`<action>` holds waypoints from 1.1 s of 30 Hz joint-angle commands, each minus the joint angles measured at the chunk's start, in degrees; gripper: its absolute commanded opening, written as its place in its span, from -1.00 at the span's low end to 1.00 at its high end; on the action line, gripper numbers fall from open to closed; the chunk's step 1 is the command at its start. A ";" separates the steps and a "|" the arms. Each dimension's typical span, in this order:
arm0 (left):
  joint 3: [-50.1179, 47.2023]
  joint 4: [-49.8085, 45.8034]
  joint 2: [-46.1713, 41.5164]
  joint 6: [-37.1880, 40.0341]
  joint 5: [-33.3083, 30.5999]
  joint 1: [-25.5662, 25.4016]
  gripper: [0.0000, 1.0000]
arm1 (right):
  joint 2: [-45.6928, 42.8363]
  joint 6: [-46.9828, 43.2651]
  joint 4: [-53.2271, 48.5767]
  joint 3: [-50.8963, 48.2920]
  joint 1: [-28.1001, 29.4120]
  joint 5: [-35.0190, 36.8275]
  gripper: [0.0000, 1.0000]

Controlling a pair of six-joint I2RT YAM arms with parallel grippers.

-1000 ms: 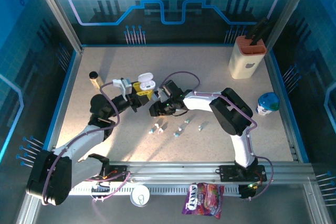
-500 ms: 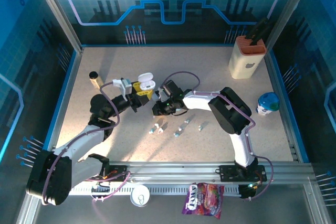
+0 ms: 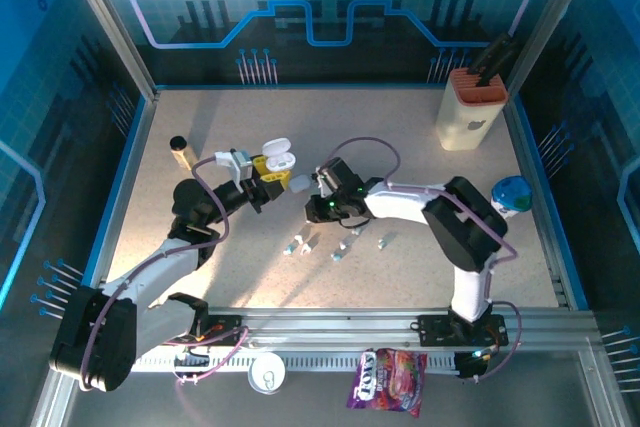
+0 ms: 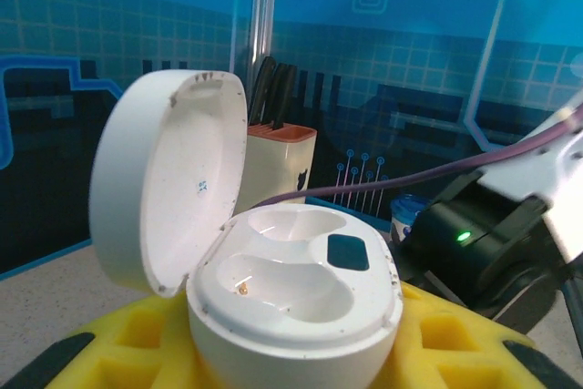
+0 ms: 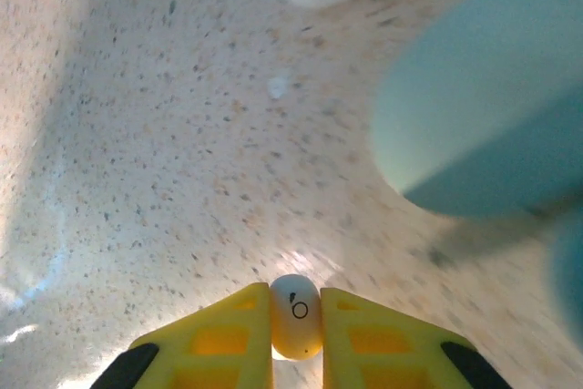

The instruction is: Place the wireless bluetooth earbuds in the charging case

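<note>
Warm, bright light washes the speckled table (image 3: 400, 137) in the overhead view, with glare patches near the front and soft shadows beside the arms; the blue walls (image 3: 60, 147) are dimmer. The left wrist view shows the white case (image 4: 291, 307) crisp against a soft background. In the right wrist view the earbud (image 5: 296, 314) is sharp and a teal shape (image 5: 474, 116) is blurred.

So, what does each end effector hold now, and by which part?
The left end effector grips the open charging case by its lower body. The right end effector pinches a white earbud; by which part cannot be told.
</note>
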 commanded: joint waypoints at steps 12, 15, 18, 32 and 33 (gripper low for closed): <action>0.99 -0.23 3.82 6.09 -1.01 -3.08 -0.38 | -16.74 8.49 -25.52 -5.45 -1.41 33.70 -0.80; 1.51 0.89 6.23 7.39 -3.15 -4.69 -0.39 | -18.67 10.30 -25.75 -6.40 -1.98 33.07 -0.80; 1.74 3.37 9.30 8.09 -5.45 -6.37 -0.39 | -20.68 11.45 -26.16 -7.29 -2.12 33.06 -0.80; 4.50 19.17 28.06 10.72 -15.62 -13.95 -0.42 | -35.32 8.69 -29.75 -4.31 -0.83 29.74 -0.78; 4.76 19.87 29.11 11.03 -16.06 -14.29 -0.42 | -35.92 8.28 -29.99 -3.49 -0.42 29.72 -0.78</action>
